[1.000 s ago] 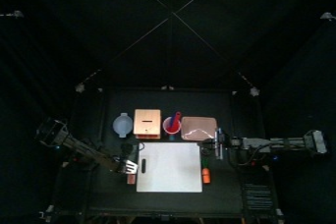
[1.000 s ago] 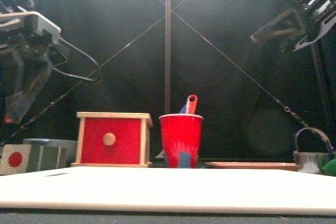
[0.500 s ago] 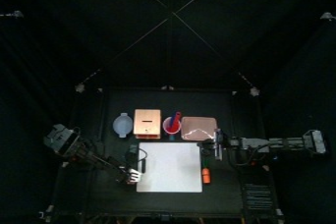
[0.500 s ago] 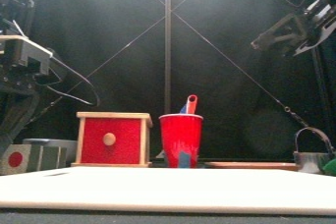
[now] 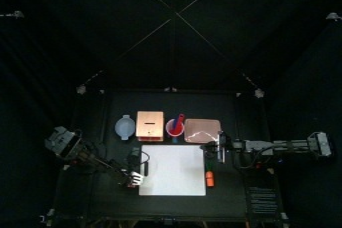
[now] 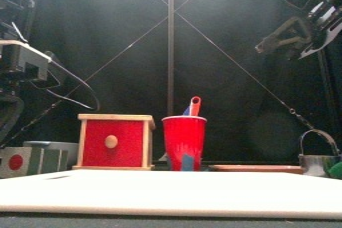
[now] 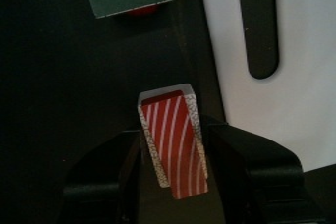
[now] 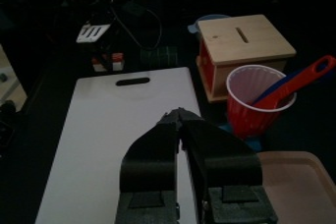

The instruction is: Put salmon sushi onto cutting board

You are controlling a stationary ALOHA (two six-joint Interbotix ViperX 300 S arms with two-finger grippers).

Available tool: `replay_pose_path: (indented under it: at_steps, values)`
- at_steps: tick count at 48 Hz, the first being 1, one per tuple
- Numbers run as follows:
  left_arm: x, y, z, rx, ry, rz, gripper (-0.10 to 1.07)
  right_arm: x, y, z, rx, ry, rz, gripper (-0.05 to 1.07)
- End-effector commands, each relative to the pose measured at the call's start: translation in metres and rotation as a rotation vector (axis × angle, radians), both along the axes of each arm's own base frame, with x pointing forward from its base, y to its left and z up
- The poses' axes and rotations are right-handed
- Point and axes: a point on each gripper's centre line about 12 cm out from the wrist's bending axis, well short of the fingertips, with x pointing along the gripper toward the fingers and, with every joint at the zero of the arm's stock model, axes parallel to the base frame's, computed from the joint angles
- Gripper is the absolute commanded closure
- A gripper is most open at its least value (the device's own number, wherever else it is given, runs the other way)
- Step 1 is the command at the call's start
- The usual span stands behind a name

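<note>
The salmon sushi (image 7: 172,144), a small orange-and-white striped piece, lies on the black table just off the left edge of the white cutting board (image 5: 174,170). My left gripper (image 7: 175,130) is down low over it, a jaw pressed to each long side. In the top view the left gripper (image 5: 134,175) and the sushi (image 5: 134,181) sit beside the board's left edge. The board also shows in the left wrist view (image 7: 282,120) and the front view (image 6: 174,194). My right gripper (image 8: 178,120) is shut and empty above the board's right side (image 5: 218,150).
Behind the board stand an orange wooden box (image 5: 150,125), a red cup (image 5: 175,126) with a spoon, and a pinkish-tan tray (image 5: 202,130). A brighter orange-red piece (image 5: 210,179) lies at the board's right edge. A grey round item (image 5: 126,127) sits at the back left.
My left arm has come down and drawn in toward the table at the sushi. The sushi and the right arm have not moved.
</note>
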Motion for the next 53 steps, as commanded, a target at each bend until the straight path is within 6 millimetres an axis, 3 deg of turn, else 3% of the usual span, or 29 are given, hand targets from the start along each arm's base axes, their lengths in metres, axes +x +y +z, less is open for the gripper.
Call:
replay_pose_path:
  at_steps: [1,12,25,35,53]
  values:
    - [0.004,-0.002,0.015,-0.019,-0.049,-0.012,0.33,0.002,0.0,0.003,0.002,-0.011,-0.002,1.0]
    - [0.009,0.009,0.052,-0.016,-0.181,-0.062,0.33,0.002,0.0,0.003,0.001,-0.011,-0.002,1.0]
    - [0.041,0.06,0.084,0.016,-0.325,-0.041,0.33,0.002,-0.002,0.002,0.013,0.002,-0.012,1.0]
    - [0.084,0.075,0.084,-0.001,-0.406,-0.039,0.33,0.001,-0.003,-0.002,0.009,0.03,-0.016,1.0]
    - [0.174,0.071,0.063,0.044,-0.409,-0.043,0.33,-0.004,-0.021,-0.011,0.018,0.105,-0.097,1.0]
